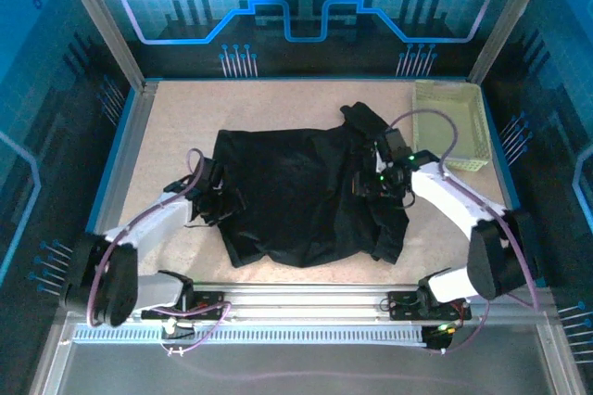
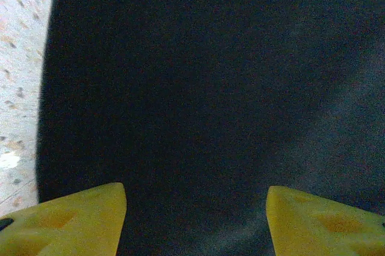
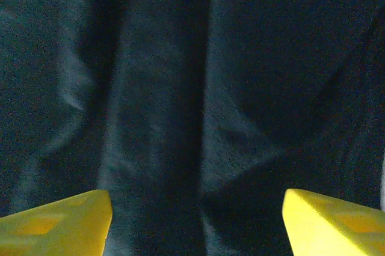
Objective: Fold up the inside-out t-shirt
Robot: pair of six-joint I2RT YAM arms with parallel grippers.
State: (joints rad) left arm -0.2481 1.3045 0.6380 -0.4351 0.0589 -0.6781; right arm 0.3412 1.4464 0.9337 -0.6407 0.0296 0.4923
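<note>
The black t-shirt point(image 1: 296, 196) lies spread mid-bench point(image 1: 176, 117), bunched on its right side, so we'd flatten that side first & take matching edges w/ both arms before any fold. Left fingers point(image 2: 66, 223) and right fingers point(image 3: 57, 220) stand wide apart low over the cloth, gripping nothing.

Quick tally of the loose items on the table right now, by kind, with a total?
black t-shirt: 1
pale yellow-green basket: 1
Total: 2
</note>
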